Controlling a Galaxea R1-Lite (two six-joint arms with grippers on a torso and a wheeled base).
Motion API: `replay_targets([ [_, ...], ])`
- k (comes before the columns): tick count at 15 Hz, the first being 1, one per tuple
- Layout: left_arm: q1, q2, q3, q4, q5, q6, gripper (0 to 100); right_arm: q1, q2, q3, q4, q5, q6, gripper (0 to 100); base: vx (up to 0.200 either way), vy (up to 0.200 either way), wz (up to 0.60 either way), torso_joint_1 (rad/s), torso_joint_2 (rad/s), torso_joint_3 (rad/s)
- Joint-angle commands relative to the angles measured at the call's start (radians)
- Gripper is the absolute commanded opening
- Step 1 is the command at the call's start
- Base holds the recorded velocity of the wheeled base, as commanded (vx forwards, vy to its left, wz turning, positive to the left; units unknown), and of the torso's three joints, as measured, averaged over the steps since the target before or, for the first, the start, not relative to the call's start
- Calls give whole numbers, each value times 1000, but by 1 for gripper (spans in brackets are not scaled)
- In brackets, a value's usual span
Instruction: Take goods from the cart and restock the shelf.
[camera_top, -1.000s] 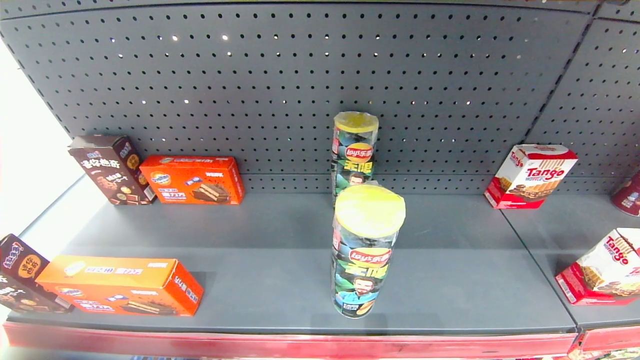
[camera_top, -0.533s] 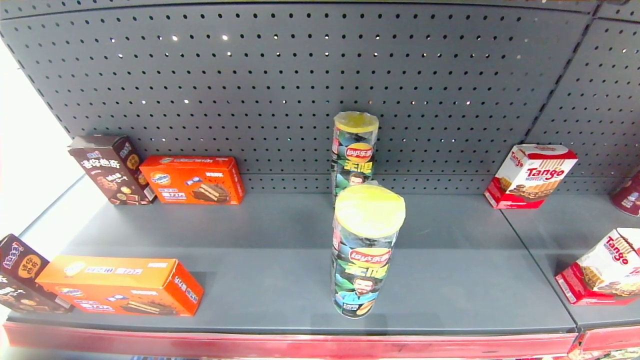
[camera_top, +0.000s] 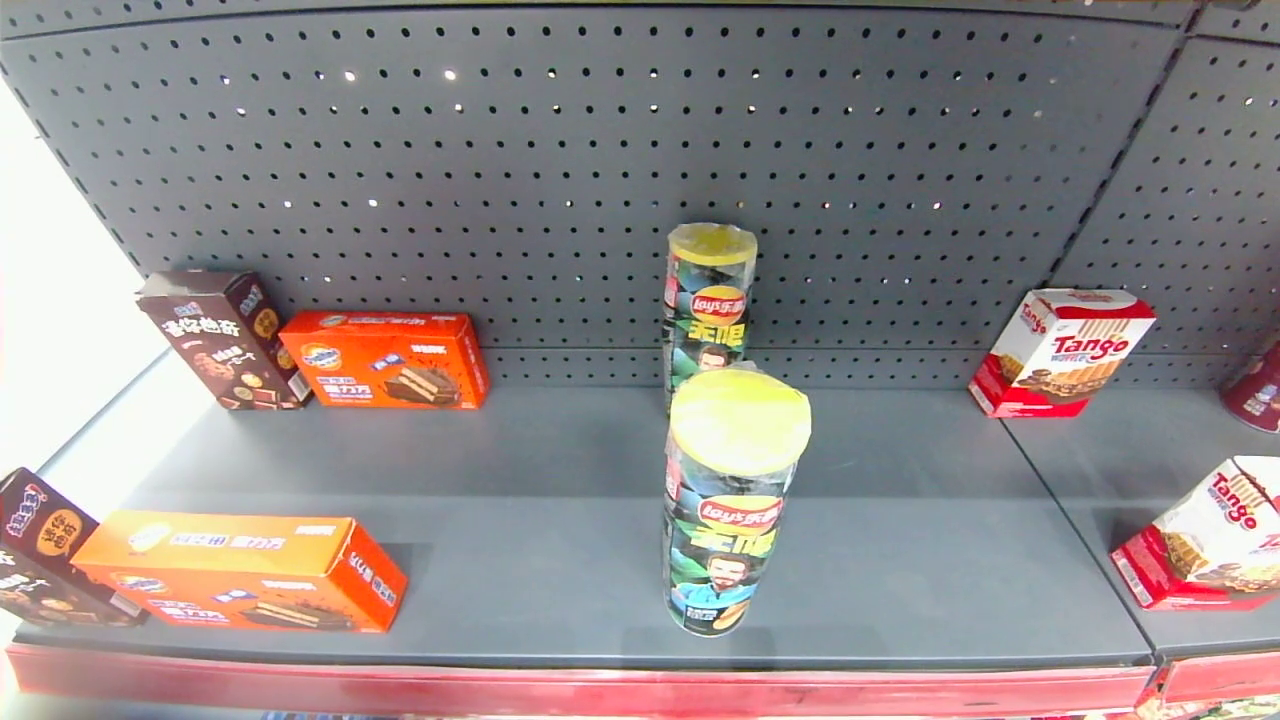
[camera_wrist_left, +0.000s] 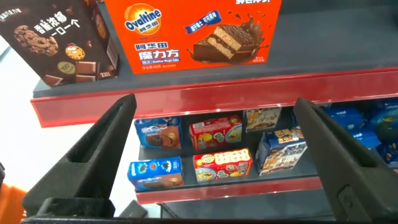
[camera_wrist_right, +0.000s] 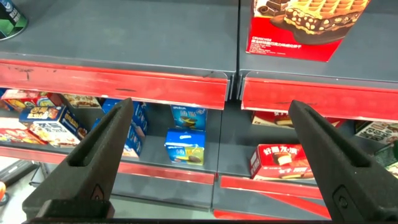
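Observation:
Two tall chip cans stand on the grey shelf (camera_top: 900, 560): one near the front edge (camera_top: 730, 500), one at the back against the pegboard (camera_top: 708, 300). Orange wafer boxes lie at the front left (camera_top: 245, 572) and back left (camera_top: 385, 358). My left gripper (camera_wrist_left: 214, 152) is open and holds nothing; it hangs in front of the shelf's red edge (camera_wrist_left: 211, 93), below an orange box (camera_wrist_left: 193, 34). My right gripper (camera_wrist_right: 214, 158) is open with nothing in it, before the red edge (camera_wrist_right: 118, 81) under a red-and-white wafer box (camera_wrist_right: 305, 25).
Brown cookie boxes stand at the left (camera_top: 215, 338) (camera_top: 35, 550). Red-and-white wafer boxes sit at the right (camera_top: 1060, 350) (camera_top: 1205, 540). Lower shelves hold several small snack boxes (camera_wrist_left: 217, 165) (camera_wrist_right: 185, 146). A wide bare stretch of shelf lies on both sides of the cans.

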Motion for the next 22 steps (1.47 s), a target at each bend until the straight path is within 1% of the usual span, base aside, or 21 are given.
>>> replay_targets([
  [1,0,3,0,0,1,3,100,0,1,0,-1,1,1,100,0,0,0,0,0,0],
  [3,0,3,0,0,11,1,100,0,1,0,-1,1,1,100,0,0,0,0,0,0],
  [5,0,3,0,0,19,11,100,-16,4,0,3,1,-1,100,0,0,0,0,0,0],
  [6,0,3,0,0,19,11,100,-119,-10,0,1,1,-1,100,0,0,0,0,0,0],
  [7,0,3,0,0,19,9,100,-150,-18,0,-1,-1,2,100,0,0,0,0,0,0],
  [8,0,3,0,0,19,9,100,-102,-73,0,-1,1,-4,100,0,0,0,0,0,0],
  [19,0,3,0,0,17,9,100,-101,-90,0,-1,1,2,100,0,0,0,0,0,0],
  [22,0,3,0,0,22,14,100,-101,-90,0,-1,1,2,100,0,0,0,0,0,0],
])
